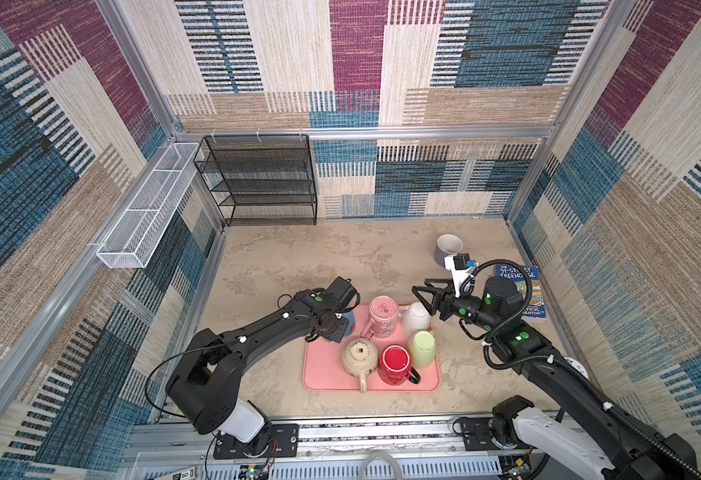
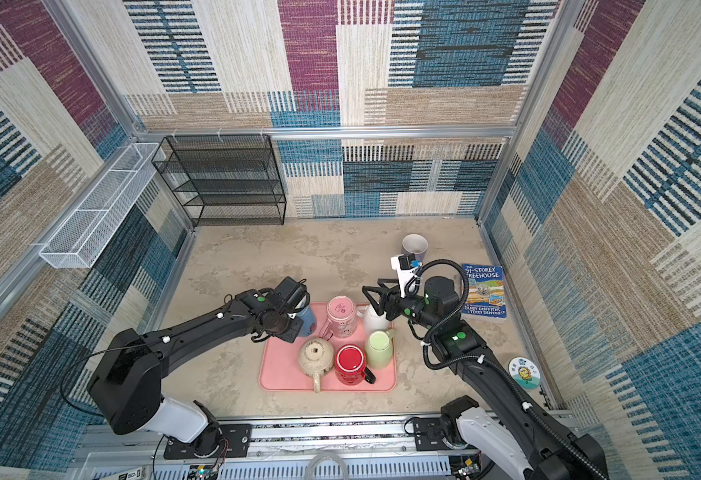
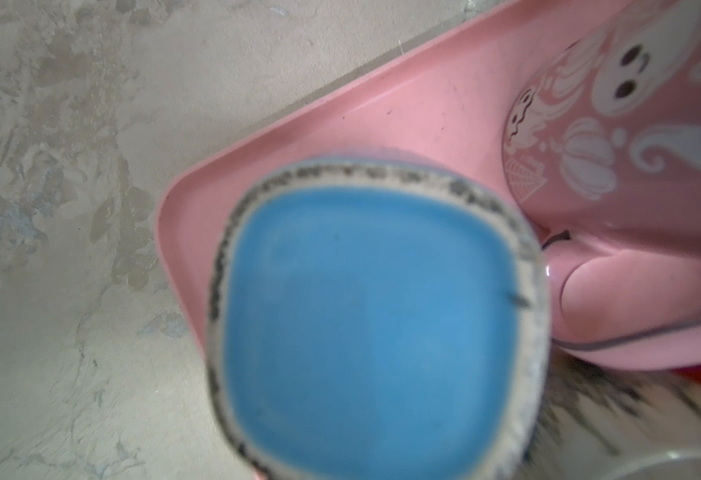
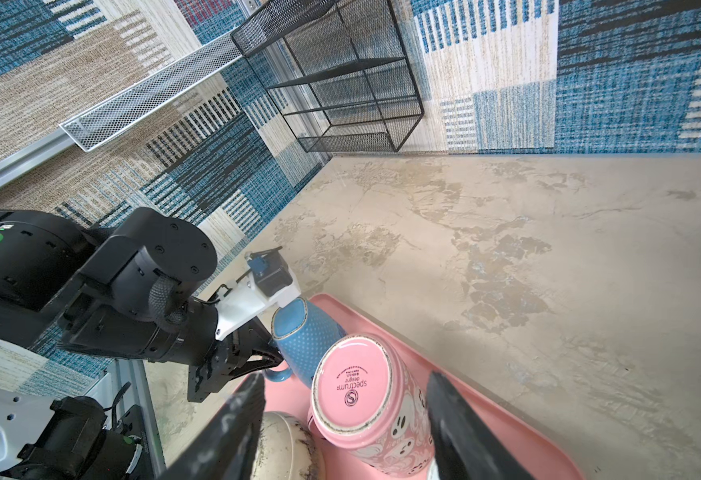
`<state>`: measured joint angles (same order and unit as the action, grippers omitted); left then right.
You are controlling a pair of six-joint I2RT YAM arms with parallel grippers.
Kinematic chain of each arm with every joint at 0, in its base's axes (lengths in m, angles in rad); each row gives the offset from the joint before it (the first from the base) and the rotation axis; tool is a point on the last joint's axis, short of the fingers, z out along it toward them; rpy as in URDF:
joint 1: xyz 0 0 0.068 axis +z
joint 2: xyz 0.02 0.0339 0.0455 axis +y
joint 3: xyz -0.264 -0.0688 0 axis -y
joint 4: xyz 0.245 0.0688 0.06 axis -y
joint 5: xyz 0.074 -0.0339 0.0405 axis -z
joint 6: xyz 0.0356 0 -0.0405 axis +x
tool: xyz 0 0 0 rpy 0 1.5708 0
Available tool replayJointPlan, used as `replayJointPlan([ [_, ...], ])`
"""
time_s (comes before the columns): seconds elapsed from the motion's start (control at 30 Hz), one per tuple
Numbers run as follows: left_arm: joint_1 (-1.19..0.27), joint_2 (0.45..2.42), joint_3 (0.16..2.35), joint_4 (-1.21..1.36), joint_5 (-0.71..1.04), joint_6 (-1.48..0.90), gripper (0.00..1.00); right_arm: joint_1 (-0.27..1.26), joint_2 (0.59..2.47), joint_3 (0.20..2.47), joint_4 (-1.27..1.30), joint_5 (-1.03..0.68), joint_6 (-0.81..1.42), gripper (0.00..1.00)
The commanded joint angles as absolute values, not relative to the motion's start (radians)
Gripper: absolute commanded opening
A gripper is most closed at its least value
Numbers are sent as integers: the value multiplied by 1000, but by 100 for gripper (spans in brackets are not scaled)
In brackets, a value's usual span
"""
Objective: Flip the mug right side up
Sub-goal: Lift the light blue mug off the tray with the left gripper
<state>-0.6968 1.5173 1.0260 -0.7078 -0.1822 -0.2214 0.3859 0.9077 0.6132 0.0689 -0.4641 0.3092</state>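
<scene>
Blue mug (image 4: 307,336) sits base-up at the pink tray's (image 1: 324,370) far-left corner. The left gripper (image 4: 272,359) is clamped on its handle at the side facing the tray's left edge. Just beside it toward the tray's middle stands an inverted pink mug (image 1: 383,316) with ghost prints; the two are nearly touching. A white mug (image 1: 416,318) fills the far-right corner. A cream mug (image 1: 359,355), a red mug (image 1: 394,361) and a green mug (image 1: 422,347) line the near side, all upside down. The right gripper (image 1: 421,300) hovers over the far-right part of the tray, jaws apart and holding nothing.

Left of the tray and beyond its far edge the table (image 1: 299,257) lies bare. A purple mug (image 1: 448,248) stands upright well beyond the far-right corner, and a book (image 1: 515,272) lies to the right.

The blue mug is sky-blue with fine pale dots. Its base is a rounded square ringed by a scuffed, unglazed rim.
</scene>
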Motion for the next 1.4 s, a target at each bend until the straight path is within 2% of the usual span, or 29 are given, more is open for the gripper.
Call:
replayJointPlan([
  [0.0,-696,1487,1032,-710,-218,-251,0,387,911,619,90,-482,310,64],
  [0.33,-696,1372,1073,-744,-183,-252,0,388,957,605,145,-531,319,64],
  [0.57,-689,1232,1095,-696,-66,-260,0,387,967,583,205,-637,350,65],
  [1.0,-656,1052,1038,-414,219,-366,0,387,950,487,384,-896,445,66],
  [1.37,-598,1026,970,-111,418,-530,0,388,963,416,632,-979,580,78],
])
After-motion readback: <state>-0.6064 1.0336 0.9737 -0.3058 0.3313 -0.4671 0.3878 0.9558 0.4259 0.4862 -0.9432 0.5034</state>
